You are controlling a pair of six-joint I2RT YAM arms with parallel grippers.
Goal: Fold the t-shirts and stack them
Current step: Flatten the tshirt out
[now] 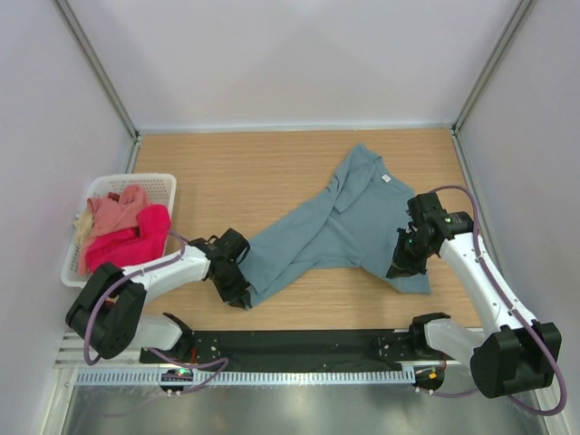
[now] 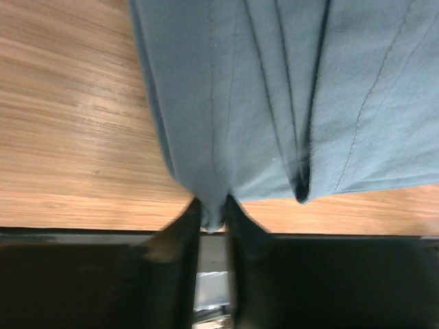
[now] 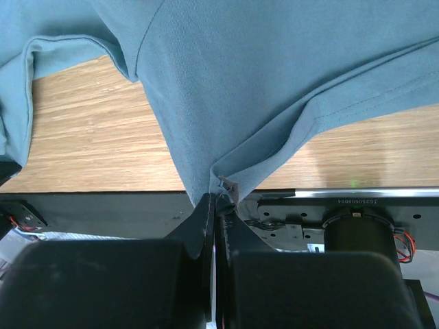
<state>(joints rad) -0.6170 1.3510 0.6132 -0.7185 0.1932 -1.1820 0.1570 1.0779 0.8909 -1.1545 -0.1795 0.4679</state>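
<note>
One basket sits on your left against the left wall, and it holds three bunched shirts: the crimson shirt nearest you, draped over the near-right rim, the salmon shirt behind it, and the cream shirt poking out along the left side. Your left arm lies low, reaching from its base rightward over the near-left part of the table. The left gripper is pinched on the near-left end of the teal shirt. The wrist view shows a fold of the edge caught between the two fingers. Your right arm climbs along the right side and bends back inward, so the right gripper points down at the shirt's near-right corner. Its fingers are pressed together with a bit of hem clamped between them, and the cloth draws into a peak at the pinch. From those two grips the teal shirt runs away from you as a diagonal band, narrow at the left and wide at the right, with the collar and its white label toward the far right. The black strip along the near edge is clear of both grips. Bare wood lies between the basket and the shirt and across the far left. On the right, the shirt comes near the right wall.
</note>
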